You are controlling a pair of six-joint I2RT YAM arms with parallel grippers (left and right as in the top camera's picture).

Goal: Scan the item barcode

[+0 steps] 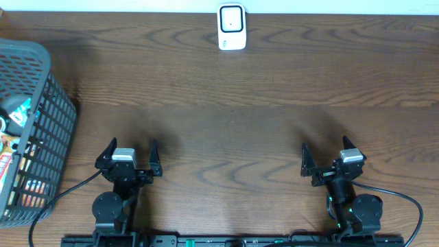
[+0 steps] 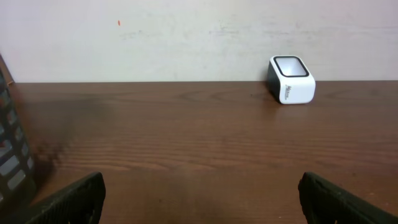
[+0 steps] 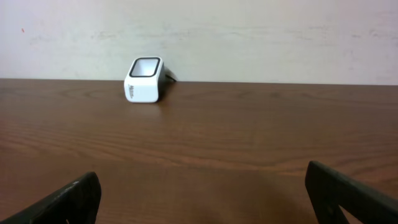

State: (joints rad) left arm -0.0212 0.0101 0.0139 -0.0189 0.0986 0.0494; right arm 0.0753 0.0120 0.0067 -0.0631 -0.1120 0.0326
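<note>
From overhead, we see a dark wooden surface (image 1: pixel 226 116) with a white scanner (image 1: pixel 232 27) at its far edge, near the middle. A grey mesh basket (image 1: pixel 48 123) stands at the left edge. Inside it lie several packages (image 1: pixel 16 114), one teal and white, others orange and red; we cannot read a barcode on any of them. The left end effector (image 1: pixel 132 148) sits at the near edge, just right of the basket, with its fingers spread wide and nothing between them. The right end effector (image 1: pixel 326 152) sits at the near edge on the other side, well apart from the left one, likewise wide open and empty.

In the left wrist view, we see the left end effector (image 2: pixel 208 205) as two dark fingertips (image 2: pixel 71 199) in the bottom corners, far apart over bare wood. The scanner (image 2: pixel 291 79) stands ahead and to the right, against a pale wall (image 2: pixel 186 37). A sliver of the basket (image 2: pixel 11 155) shows at the left border.

In the right wrist view, the right end effector (image 3: pixel 205 202) also holds its fingertips (image 3: pixel 348 196) wide and clasps nothing. The scanner (image 3: pixel 145 79) stands ahead and to the left, its dark window facing up.
</note>
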